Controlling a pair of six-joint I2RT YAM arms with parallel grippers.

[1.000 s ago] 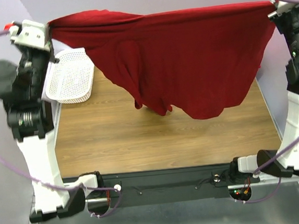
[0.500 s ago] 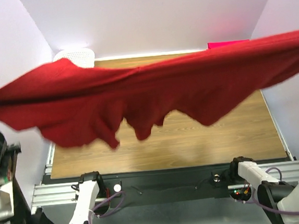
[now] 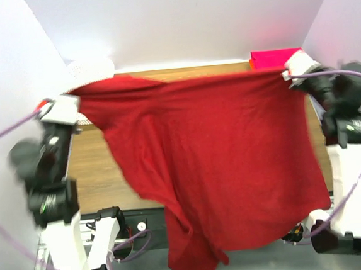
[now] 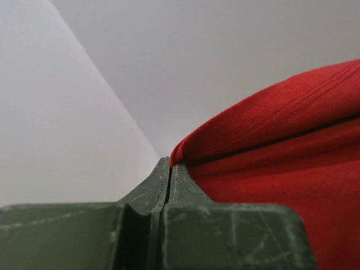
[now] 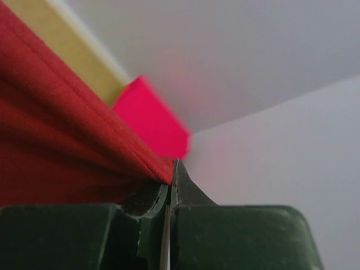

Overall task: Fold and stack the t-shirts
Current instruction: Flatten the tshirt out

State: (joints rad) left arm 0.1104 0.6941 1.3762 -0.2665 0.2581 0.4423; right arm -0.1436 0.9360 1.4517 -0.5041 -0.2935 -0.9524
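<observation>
Two holds | left end effector (image 4: 170, 170), right end effector (image 5: 171, 171) clamped on crimson t-shirt (image 3: 221, 163) | wooden table (image 3: 98, 174) below | white walls (image 3: 183, 21)

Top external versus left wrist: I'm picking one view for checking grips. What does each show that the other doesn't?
Only top external shows the whole crimson t-shirt spread between the left gripper and right gripper, draping down over the table, plus the white basket and a folded pink shirt at the far corners. Only the left wrist shows the fingers pressed together on the shirt's stitched hem. Both show the crimson cloth held at the left gripper.
</observation>
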